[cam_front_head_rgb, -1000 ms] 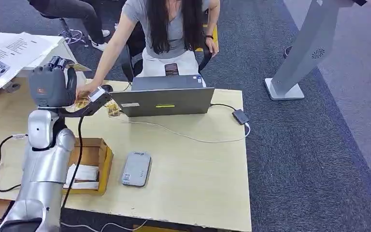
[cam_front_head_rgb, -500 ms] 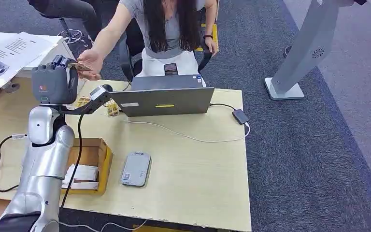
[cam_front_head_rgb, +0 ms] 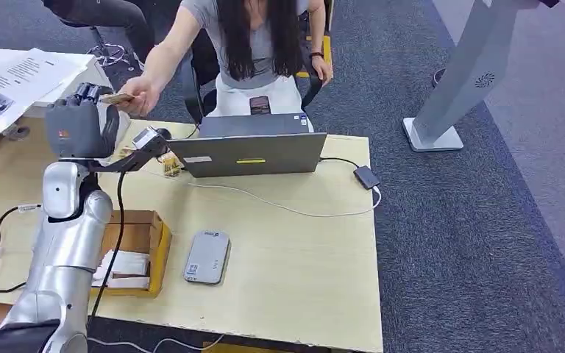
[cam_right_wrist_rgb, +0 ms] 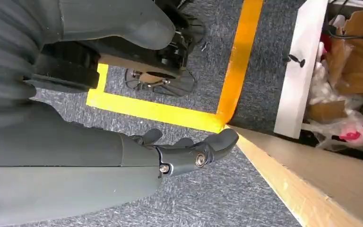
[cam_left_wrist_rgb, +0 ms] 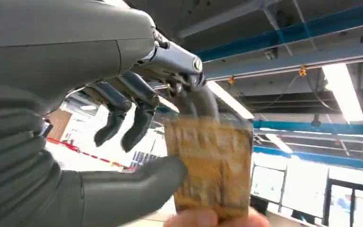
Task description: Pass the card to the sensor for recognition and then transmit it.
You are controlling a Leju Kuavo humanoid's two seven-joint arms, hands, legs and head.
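Tan and yellowish, the card (cam_left_wrist_rgb: pixel 209 165) sits between the thick thumb and the darker fingers (cam_left_wrist_rgb: pixel 137 124) of the robot's left hand (cam_front_head_rgb: pixel 81 126), which is opening and raised above the far-left part of the table (cam_front_head_rgb: pixel 294 272), at about ten o'clock in the head view. In that view the card (cam_front_head_rgb: pixel 115 98) juts out from the top of the hand toward three o'clock, and a person's hand (cam_front_head_rgb: pixel 138 96) reaches in from the far side of the table and touches its outer end; in the left wrist view a fingertip of that person (cam_left_wrist_rgb: pixel 203 218) also lies against the card's edge. So the card is being released by the robot's left hand and held by the person at once. The person sits beyond the table behind an open grey laptop (cam_front_head_rgb: pixel 254 151), whose cable runs toward three o'clock to a small adapter (cam_front_head_rgb: pixel 366 176). Nearer the robot, a flat grey sensor (cam_front_head_rgb: pixel 207 257) lies on the tabletop, with an open cardboard box (cam_front_head_rgb: pixel 143 246) just beside it at nine o'clock. The right hand (cam_right_wrist_rgb: pixel 189 153) hangs low beside the table edge over grey carpet marked with yellow tape (cam_right_wrist_rgb: pixel 160 111); its fingers are slightly curled, apart, and holding nothing.
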